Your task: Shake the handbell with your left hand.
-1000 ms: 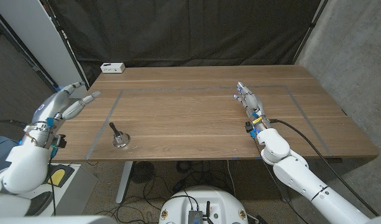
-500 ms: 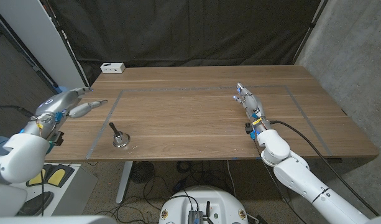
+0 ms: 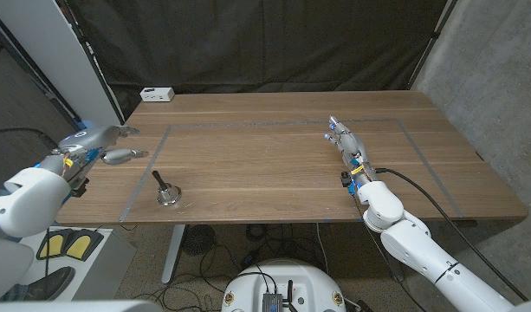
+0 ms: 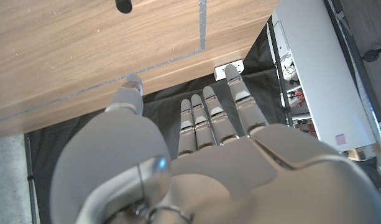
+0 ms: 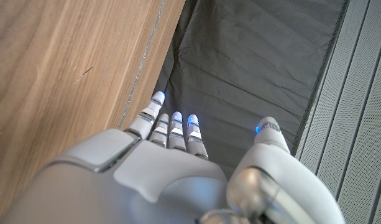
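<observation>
A small silver handbell with a black handle stands upright on the wooden table near its front left. My left hand hovers over the table's left edge, behind and to the left of the bell, fingers extended and holding nothing. In the left wrist view the left hand shows with straight fingers and the thumb spread apart, and the black tip of the bell handle shows at the picture's edge. My right hand hovers over the right part of the table, fingers straight, holding nothing; its fingers reach out together.
A white box sits at the table's back left corner. Grey tape lines mark a rectangle on the tabletop. A white panel stands left of the table and a black curtain hangs behind it.
My left hand has moved in toward the table's left edge and turned lower over it. The bell and my right hand have stayed put.
</observation>
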Robot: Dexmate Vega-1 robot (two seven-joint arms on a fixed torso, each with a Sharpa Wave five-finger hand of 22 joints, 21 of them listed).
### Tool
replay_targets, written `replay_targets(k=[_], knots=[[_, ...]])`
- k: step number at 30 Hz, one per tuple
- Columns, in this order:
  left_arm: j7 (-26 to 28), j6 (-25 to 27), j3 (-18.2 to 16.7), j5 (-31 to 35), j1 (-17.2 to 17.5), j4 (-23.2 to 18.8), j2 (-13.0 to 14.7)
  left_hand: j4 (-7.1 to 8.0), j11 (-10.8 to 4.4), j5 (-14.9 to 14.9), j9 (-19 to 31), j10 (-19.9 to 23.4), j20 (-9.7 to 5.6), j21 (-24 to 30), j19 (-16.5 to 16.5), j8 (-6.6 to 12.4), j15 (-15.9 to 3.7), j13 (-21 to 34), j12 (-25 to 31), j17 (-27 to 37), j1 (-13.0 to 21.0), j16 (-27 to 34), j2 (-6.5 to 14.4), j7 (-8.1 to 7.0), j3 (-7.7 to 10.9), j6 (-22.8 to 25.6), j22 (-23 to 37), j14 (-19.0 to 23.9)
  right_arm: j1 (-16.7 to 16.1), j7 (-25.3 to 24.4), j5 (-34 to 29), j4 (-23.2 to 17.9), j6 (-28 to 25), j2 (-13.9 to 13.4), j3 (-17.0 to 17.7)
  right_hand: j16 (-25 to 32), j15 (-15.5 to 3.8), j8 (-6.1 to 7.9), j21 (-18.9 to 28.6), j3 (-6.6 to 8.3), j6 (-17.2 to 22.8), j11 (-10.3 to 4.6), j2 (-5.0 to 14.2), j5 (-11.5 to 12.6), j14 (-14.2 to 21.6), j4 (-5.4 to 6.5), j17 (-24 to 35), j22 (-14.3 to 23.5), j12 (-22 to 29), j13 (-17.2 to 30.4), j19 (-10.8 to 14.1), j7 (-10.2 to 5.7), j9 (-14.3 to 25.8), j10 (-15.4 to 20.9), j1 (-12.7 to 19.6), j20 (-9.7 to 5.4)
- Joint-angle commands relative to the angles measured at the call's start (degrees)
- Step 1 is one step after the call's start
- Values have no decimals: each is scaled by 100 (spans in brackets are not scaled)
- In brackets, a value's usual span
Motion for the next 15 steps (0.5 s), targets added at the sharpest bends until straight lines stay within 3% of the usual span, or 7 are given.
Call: replay_targets(k=[1, 7, 15], knots=[[-1385, 103, 16, 216, -329, -128, 629, 8, -80, -4, 33, 222, -17, 85, 368, 53, -61, 39, 48, 23, 487, 18, -37, -38, 133, 219, 7, 200, 12, 16, 22, 30, 7, 9, 13, 8, 7, -1, -11, 38, 2, 36, -7, -9, 20, 9, 12, 9, -35, 30, 43, -13, 14, 2, 45, -14], [-1736, 50, 85, 308, -523, -89, 772, -1, -131, -4, 41, 406, -190, 121, 659, 93, -98, 61, 75, 31, 1058, 24, -9, -71, 262, 491, 0, 327, -4, 20, 49, 51, 16, 6, 29, 5, -3, -4, -19, 37, -5, 30, -6, -9, 11, 12, 14, 10, -40, 30, 24, -19, 14, -9, 45, -30], [-2181, 13, 204, 426, -732, 2, 985, 34, -120, -27, 49, 537, -463, 152, 876, 123, -156, 77, 85, 45, 1410, 54, -15, -80, 278, 736, 1, 465, -27, -7, 31, 49, 18, 12, 23, 6, 14, -5, -17, 37, -7, 43, -7, -9, 14, 15, 16, 10, -41, 31, 31, -8, 14, -6, 48, -14]])
